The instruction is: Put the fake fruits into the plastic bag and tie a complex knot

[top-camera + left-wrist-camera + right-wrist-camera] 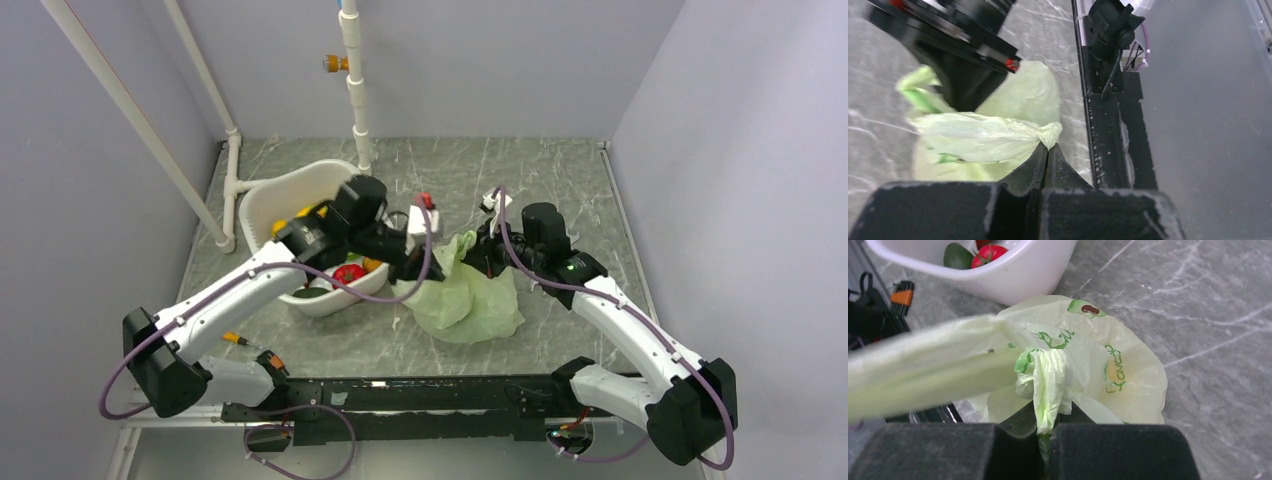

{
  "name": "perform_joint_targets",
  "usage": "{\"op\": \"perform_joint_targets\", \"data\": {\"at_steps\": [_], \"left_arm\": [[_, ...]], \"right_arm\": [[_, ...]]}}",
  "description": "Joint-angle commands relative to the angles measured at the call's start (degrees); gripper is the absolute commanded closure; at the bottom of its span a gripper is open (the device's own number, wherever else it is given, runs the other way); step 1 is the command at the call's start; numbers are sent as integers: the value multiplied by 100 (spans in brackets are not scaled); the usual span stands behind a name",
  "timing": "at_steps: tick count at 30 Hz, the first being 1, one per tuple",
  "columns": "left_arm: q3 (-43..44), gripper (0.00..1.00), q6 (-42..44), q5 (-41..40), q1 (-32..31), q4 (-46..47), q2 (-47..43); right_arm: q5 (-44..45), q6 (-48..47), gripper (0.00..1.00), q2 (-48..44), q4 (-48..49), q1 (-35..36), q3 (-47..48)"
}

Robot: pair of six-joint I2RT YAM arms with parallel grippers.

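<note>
While both grippers pinch the bag (468,300), a band of its plastic stretches between them, long axis running left to right. The left gripper (1048,148) has its jaws pressed together on a bunched end, and the right gripper (1047,420) clamps a twisted strip. The bag's body lies toward the arm bases from both. Fruits (348,272) sit in the basin (262,200), nearer the left arm, but the bag is already being tied.
</note>
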Motion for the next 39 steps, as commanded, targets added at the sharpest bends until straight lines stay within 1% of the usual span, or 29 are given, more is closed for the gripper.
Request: {"op": "perform_joint_targets", "data": {"at_steps": [1, 5, 8, 9, 11, 14, 17, 19, 22, 24, 25, 26, 28, 29, 30, 31, 33, 35, 36, 37, 38, 39], "left_arm": [[-593, 100, -1637, -2047, -865, 1615, 85], [-549, 100, -1679, -3156, -1543, 2001, 685], [-507, 100, -1643, -4184, -1863, 2000, 1131], [-559, 100, -1725, -4479, -1874, 1958, 1227], [-838, 100, -1734, -4748, -1709, 1983, 1300], [-1385, 100, -1562, -4955, -1281, 2210, 1189], [-1511, 100, -1264, -5195, -937, 2481, 1254], [-1334, 100, -1232, -5058, -703, 2500, 1424], [-1187, 100, -1188, -4375, -575, 2707, 1375], [-1234, 100, -1165, -3833, -575, 2892, 1219], [-1267, 100, -1138, -3541, -568, 2920, 1136], [-1302, 100, -1137, -3322, -571, 2923, 1043], [-1312, 100, -1129, -3046, -568, 2924, 877], [-1282, 100, -1110, -2940, -556, 2881, 801], [-1238, 100, -1077, -2812, -531, 2787, 739], [-1213, 100, -1079, -2714, -493, 2730, 684], [-1099, 100, -1107, -2506, -395, 2625, 622], [-942, 100, -1141, -2343, -308, 2458, 622], [-884, 100, -1161, -2208, -277, 2407, 637], [-829, 100, -1170, -2090, -243, 2345, 654], [-792, 100, -1168, -1928, -227, 2298, 673], [-772, 100, -1165, -1849, -217, 2297, 678]], "right_arm": [[504, 1030, 100, -257, 362, -31, -50], [494, 1325, 100, -280, 427, -83, -92], [488, 1415, 100, -315, 386, -137, -80], [484, 1420, 100, -342, 313, -163, -53], [487, 1420, 100, -433, 115, -224, -1], [431, 1508, 100, -645, -123, -340, -8], [202, 1660, 100, -790, -201, -373, -84], [-50, 1699, 100, -836, -217, -381, -171], [-100, 1566, 100, -887, -293, -379, -268], [77, 1360, 100, -897, -421, -373, -199], [147, 1220, 98, -888, -525, -377, -134], [226, 1047, 89, -869, -645, -382, -41], [406, 723, 62, -854, -928, -387, 146], [524, 519, 47, -852, -1059, -387, 239], [640, 313, 37, -865, -1170, -382, 334], [823, 135, 29, -873, -1264, -385, 436], [1061, -482, 18, -875, -1388, -387, 616], [1089, -996, 12, -799, -1502, -387, 809], [969, -1275, 10, -736, -1560, -380, 914], [815, -1582, 4, -673, -1611, -387, 991], [661, -1872, 1, -576, -1679, -376, 1063], [469, -2188, 1, -503, -1700, -368, 1121]]}}
